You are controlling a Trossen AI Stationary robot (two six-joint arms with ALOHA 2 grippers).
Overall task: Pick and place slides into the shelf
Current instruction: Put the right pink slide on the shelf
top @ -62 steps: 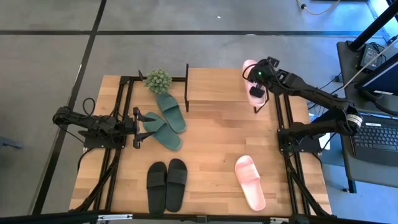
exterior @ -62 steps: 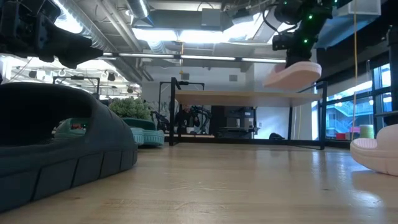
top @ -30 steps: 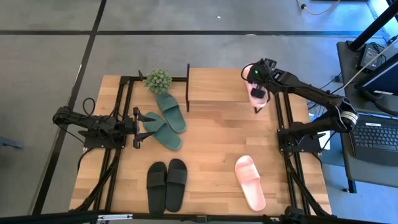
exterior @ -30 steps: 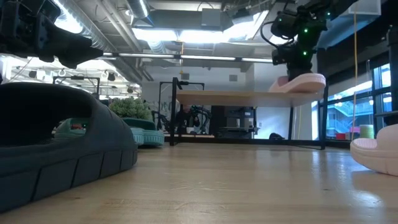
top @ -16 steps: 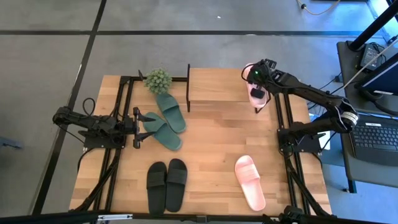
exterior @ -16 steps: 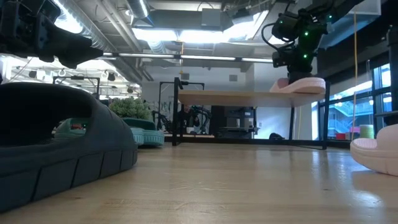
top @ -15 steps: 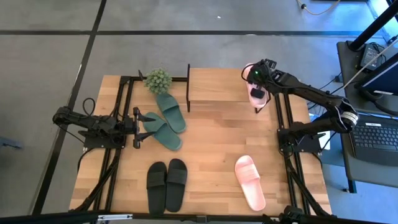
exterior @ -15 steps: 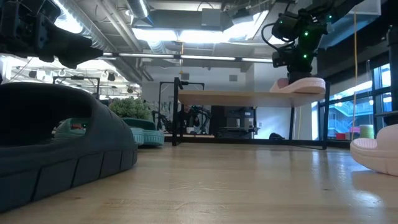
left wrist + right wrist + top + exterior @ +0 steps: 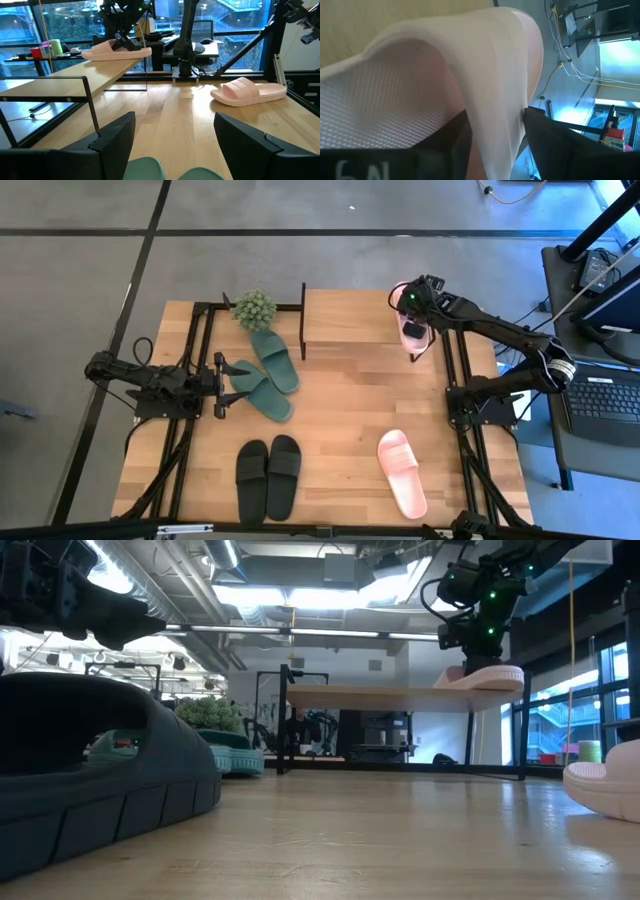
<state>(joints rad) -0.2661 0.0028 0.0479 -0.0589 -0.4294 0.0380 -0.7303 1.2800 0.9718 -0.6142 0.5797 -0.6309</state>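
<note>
High view: slides, shelf and both arms on the bench

- Shelf (image 9: 350,317): low rack with a light plank top and black side frames, at the far middle of the bench (image 9: 340,400).
- Pink slide on shelf (image 9: 414,330): lies at the right end of the shelf top, partly under the right arm's head. In the low view it rests flat on the plank's end (image 9: 485,676); the left wrist view shows the same (image 9: 116,51).
- Right gripper (image 9: 412,328): over that slide, its fingers opening around the strap; the right wrist view shows the pink strap (image 9: 485,65) between the two dark fingers (image 9: 555,145).
- Second pink slide (image 9: 402,473): sole down on the bench, near right, well apart from the shelf.
- Green slides (image 9: 265,375): a pair left of the shelf, one overlapping the other, just beside the potted plant (image 9: 254,309).
- Black slides (image 9: 269,476): a pair side by side at the near edge, left of middle.
- Left gripper (image 9: 222,385): raised at the left side, fingers spread wide apart and holding nothing, with the toe of a green slide below them (image 9: 172,172).
</note>
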